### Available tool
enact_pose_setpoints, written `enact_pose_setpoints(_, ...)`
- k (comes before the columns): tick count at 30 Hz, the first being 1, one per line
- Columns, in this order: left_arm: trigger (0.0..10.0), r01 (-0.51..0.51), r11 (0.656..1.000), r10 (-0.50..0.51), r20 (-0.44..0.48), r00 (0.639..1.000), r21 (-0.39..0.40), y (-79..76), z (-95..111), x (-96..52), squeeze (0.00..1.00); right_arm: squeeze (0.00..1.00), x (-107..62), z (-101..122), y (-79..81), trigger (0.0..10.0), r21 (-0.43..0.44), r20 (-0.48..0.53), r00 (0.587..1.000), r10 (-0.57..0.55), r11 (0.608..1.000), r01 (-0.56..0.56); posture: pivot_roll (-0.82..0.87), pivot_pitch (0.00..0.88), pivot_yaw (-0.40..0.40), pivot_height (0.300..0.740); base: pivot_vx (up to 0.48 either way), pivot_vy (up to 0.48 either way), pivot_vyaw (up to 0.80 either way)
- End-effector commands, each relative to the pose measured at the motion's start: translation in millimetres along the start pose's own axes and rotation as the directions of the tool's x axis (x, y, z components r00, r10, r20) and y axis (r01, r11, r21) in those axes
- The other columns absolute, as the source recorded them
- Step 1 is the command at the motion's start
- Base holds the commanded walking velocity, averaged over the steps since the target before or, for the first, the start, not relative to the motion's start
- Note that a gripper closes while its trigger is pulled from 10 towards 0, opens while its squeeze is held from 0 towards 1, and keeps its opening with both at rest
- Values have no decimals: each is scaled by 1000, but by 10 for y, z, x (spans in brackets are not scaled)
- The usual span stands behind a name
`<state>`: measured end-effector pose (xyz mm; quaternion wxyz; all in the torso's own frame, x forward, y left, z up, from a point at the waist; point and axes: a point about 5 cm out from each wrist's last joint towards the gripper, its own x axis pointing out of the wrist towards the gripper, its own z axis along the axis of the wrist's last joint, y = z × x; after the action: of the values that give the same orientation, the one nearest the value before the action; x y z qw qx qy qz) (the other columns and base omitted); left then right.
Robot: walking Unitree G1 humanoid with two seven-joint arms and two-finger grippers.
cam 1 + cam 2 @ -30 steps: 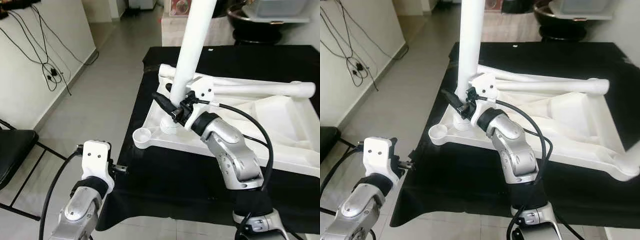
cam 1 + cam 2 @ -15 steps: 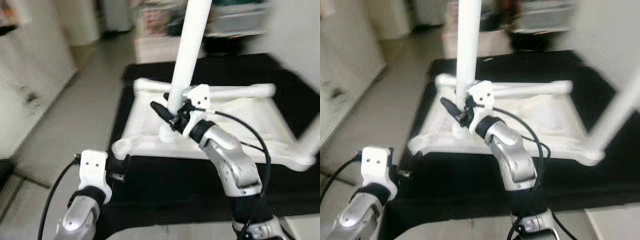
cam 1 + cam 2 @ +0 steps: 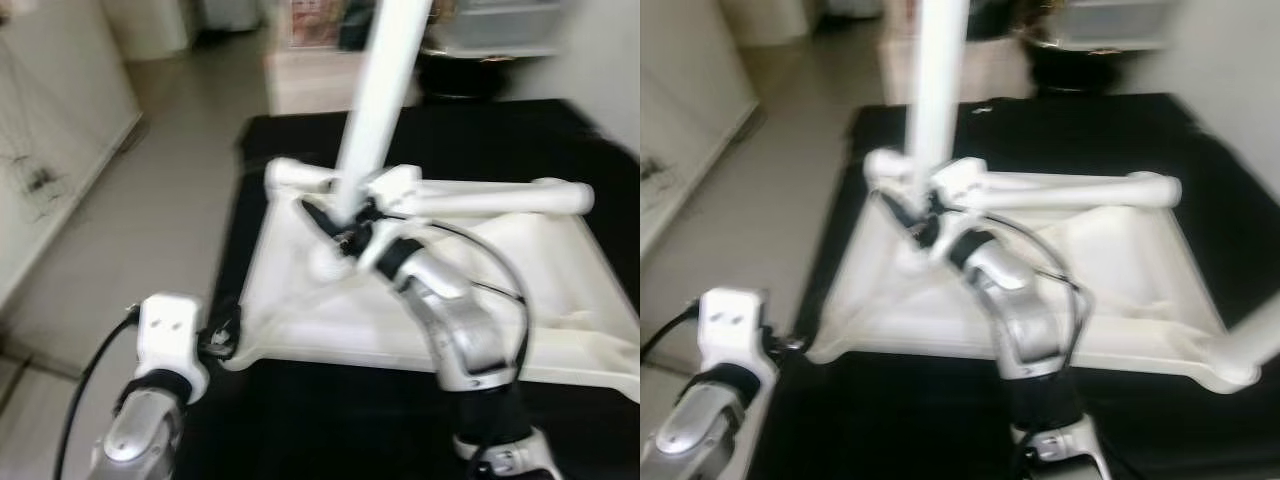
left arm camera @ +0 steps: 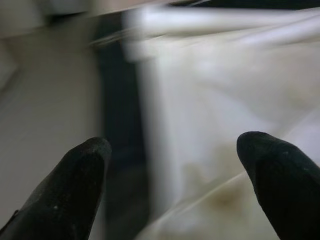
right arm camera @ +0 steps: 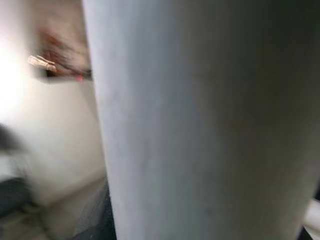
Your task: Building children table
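Right gripper (image 3: pixel 345 228) clamped around the lower end of a white table leg (image 3: pixel 383 90), black fingers on either side of the tube just above its foot. Leg held nearly upright, tilted slightly, its top out of frame, its base down at the left side of the upturned white tabletop (image 3: pixel 560 300). In the right wrist view, that same leg (image 5: pixel 200 125) pressed very close to the camera, blurred.

Silver right arm (image 3: pixel 455 325) reaching forward and left across the tabletop, a black cable looping beside it.

Left gripper (image 3: pixel 222 338) low at the near-left corner of the tabletop, close to or touching its rim; too blurred to say which. Fingers (image 4: pixel 80 175) spread wide apart in the left wrist view, nothing between them, with the pale underside of the tabletop (image 4: pixel 210 125) ahead and a dark strip of the cloth beside it.

Tabletop lying upside down on a black cloth (image 3: pixel 300 420) over a low surface. Second white leg (image 3: pixel 500 198) lying flat along the far edge of the tabletop, running from the far-left corner toward the right. Another leg (image 3: pixel 1255 345) rising at the near-right corner in the right eye view.

Pale tiled floor (image 3: pixel 130 220) to the left, a white wall (image 3: pixel 50 130) beyond it. All views motion-blurred
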<state>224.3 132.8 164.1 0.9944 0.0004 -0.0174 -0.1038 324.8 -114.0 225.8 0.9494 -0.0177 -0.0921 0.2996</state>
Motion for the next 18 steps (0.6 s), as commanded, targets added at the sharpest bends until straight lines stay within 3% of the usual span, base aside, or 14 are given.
enact_pose_setpoints(1, 10000, -55, 998, 56, -36, 998, 37, 121, -61, -81, 0, 0, 128, 142, 210, 10000, -1, 65, 994, 83, 997, -83, -33, 111, 39, 740, 0, 0, 0)
enact_pose_setpoints(9, 10000, -41, 999, 43, -59, 997, 20, 93, -110, -101, 0, 0, 133, 127, 214, 10000, 2, 49, 994, 101, 995, -101, -34, 112, 36, 740, 0, 0, 0)
enact_pose_setpoints(15, 10000, -55, 998, 57, -94, 994, 22, 101, -161, -136, 0, 0, 127, 130, 250, 10000, -6, 38, 983, 181, 983, -181, -34, 112, 36, 740, 0, 0, 0)
enact_pose_setpoints(16, 10000, -53, 998, 55, -110, 992, 19, 85, -177, -169, 0, 0, 107, 129, 289, 10000, -19, 26, 966, 257, 966, -256, -32, 111, 37, 740, 0, 0, 0)
enact_pose_setpoints(17, 10000, -53, 998, 55, -110, 992, 19, 85, -177, -169, 0, 0, 107, 129, 289, 10000, -19, 26, 966, 257, 966, -256, -32, 111, 37, 740, 0, 0, 0)
enact_pose_setpoints(18, 10000, -51, 999, 52, -131, 990, 12, 58, -195, -223, 0, 0, 81, 121, 340, 10000, -9, 8, 940, 342, 940, -342, -27, 116, 37, 740, 0, 0, 0)
